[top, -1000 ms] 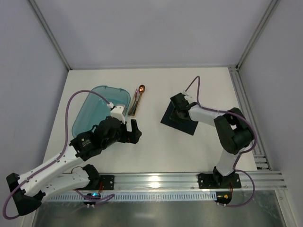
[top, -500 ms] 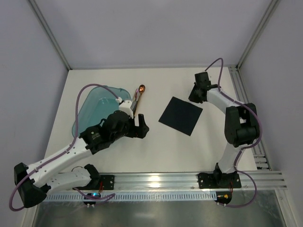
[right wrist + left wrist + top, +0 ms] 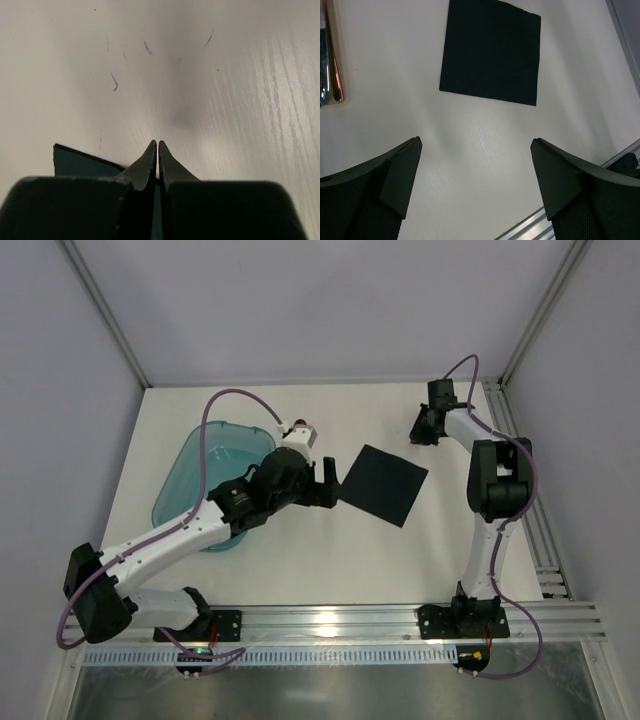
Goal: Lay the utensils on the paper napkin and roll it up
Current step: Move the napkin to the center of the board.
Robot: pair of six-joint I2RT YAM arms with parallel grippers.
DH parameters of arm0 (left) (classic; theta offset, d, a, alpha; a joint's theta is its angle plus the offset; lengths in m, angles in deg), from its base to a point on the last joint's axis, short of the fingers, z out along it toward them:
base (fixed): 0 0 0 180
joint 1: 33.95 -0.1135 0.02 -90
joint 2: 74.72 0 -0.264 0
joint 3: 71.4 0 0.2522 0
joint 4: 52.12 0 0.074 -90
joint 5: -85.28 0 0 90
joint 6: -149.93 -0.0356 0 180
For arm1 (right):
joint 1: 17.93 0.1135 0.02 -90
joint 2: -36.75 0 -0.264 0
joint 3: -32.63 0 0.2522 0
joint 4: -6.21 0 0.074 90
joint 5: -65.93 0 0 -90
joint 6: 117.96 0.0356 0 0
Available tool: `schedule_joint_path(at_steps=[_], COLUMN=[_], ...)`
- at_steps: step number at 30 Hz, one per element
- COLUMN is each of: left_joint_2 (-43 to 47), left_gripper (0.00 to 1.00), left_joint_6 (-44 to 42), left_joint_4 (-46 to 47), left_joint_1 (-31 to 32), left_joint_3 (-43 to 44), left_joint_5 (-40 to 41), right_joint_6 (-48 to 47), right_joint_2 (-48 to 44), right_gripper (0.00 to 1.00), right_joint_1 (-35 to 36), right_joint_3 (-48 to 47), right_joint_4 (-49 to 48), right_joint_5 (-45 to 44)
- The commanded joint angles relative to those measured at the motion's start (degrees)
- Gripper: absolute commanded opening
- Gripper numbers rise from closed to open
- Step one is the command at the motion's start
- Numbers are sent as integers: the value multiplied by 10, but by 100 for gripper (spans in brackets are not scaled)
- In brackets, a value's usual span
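The dark navy paper napkin (image 3: 383,483) (image 3: 492,50) lies flat and unrolled on the white table with nothing on it. My left gripper (image 3: 323,486) (image 3: 475,141) hovers just left of it, jaws wide open with only bare table between them. A copper utensil handle (image 3: 335,65) shows at the left edge of the left wrist view, off the napkin; in the top view my left arm hides the utensils. My right gripper (image 3: 418,434) (image 3: 156,144) is shut on nothing, low over the table behind the napkin's far corner (image 3: 75,160).
A translucent teal tub (image 3: 205,480) sits left of centre, partly under my left arm. Aluminium rails run along the table's front edge (image 3: 400,621) (image 3: 535,225) and right side (image 3: 512,455). Grey walls enclose the back and both sides.
My left arm swung right from the tub to the napkin's left edge, gripper staying open. My right arm lifted off the napkin and drew back to the far right, still shut.
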Motion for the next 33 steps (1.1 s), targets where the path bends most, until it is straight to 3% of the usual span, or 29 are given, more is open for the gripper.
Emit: schedule_joint_path(at_steps=[1, 18, 26, 33], left_joint_2=[-12, 52, 78, 92], left_gripper=[95, 98, 98, 98], left_joint_6=[-11, -1, 3, 6], left_joint_4=[40, 57, 58, 56], left_joint_1=[-4, -6, -7, -7], left_joint_3=[23, -50, -68, -75], left_joint_5=[-1, -11, -9, -15], right_joint_6=[2, 15, 34, 38], right_joint_2=[8, -48, -124, -157], right_gripper=[4, 4, 4, 4], right_joint_1=[-1, 19, 24, 68], right_joint_3=[-38, 105, 207, 253], right_joint_4=[11, -18, -49, -78], right_joint_5=[46, -7, 4, 11])
